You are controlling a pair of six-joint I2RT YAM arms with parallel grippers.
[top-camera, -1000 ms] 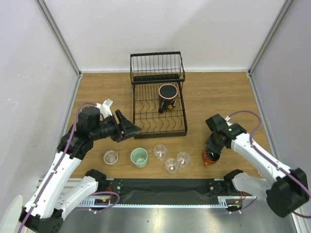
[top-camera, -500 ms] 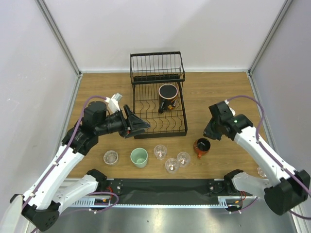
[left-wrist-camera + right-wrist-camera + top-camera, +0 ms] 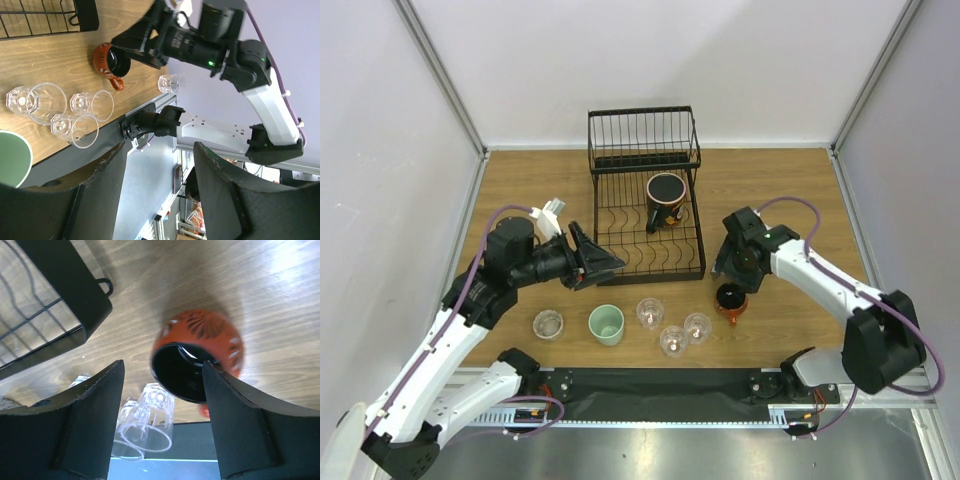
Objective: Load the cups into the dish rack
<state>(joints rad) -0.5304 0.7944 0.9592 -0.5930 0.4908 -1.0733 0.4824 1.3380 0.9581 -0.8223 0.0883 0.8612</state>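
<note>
The dish rack (image 3: 645, 215) is standing at the middle far side of the table (image 3: 790, 190), and only one cup is sitting in it: the pale-rimmed black mug (image 3: 666, 198), resting on the slotted tray just in front of the raised basket. The rest are waiting on the wood in front of the rack: a red mug (image 3: 730, 300) off its near right corner, three clear tumblers (image 3: 673, 340) clustering beside it, the mint-green cup (image 3: 606, 324), and a fourth tumbler (image 3: 548, 323) further left. So the job is looking barely begun, with one cup loaded and at least six to go. The right gripper (image 3: 162, 364) is hanging over the red mug with its jaws spread and clamping nothing. The left gripper (image 3: 159, 150) is hovering by the rack's near left corner, jaws likewise apart and empty. The red mug is blurring in the right wrist view, but it is plainly upright. One more tumbler (image 3: 171, 83) is showing only in the left wrist view, behind the right arm.
</note>
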